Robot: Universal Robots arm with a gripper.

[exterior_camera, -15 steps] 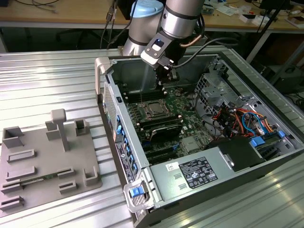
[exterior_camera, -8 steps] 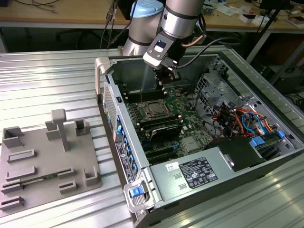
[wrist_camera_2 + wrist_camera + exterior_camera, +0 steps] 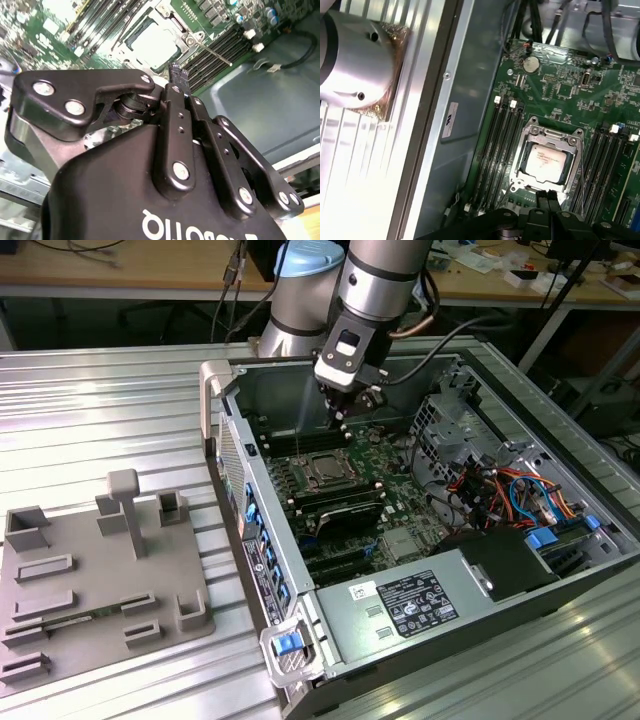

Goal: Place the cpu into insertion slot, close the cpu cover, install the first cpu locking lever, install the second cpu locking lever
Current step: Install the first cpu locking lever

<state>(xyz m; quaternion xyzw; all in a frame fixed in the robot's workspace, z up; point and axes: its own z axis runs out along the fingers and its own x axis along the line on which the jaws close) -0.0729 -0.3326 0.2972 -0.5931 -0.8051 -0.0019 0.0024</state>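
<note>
The cpu (image 3: 547, 160) lies flat in the insertion slot (image 3: 325, 472) on the green board, its silver top showing through the window of the cpu cover (image 3: 534, 131), which lies down over it. A thin locking lever (image 3: 212, 52) slants out from the socket corner over the memory slots. A second thin lever (image 3: 580, 172) runs along the socket's side. My gripper (image 3: 548, 196) hangs just above the socket's edge, shut with nothing in it. It also shows in the exterior view (image 3: 343, 420) and in the second wrist view (image 3: 178, 74).
Long black memory slots (image 3: 502, 145) flank the socket. The open case holds a grey power supply (image 3: 400, 605), coloured cables (image 3: 500, 490) and a drive cage at the exterior view's right. A grey fixture plate (image 3: 90, 570) lies outside the case at the exterior view's left.
</note>
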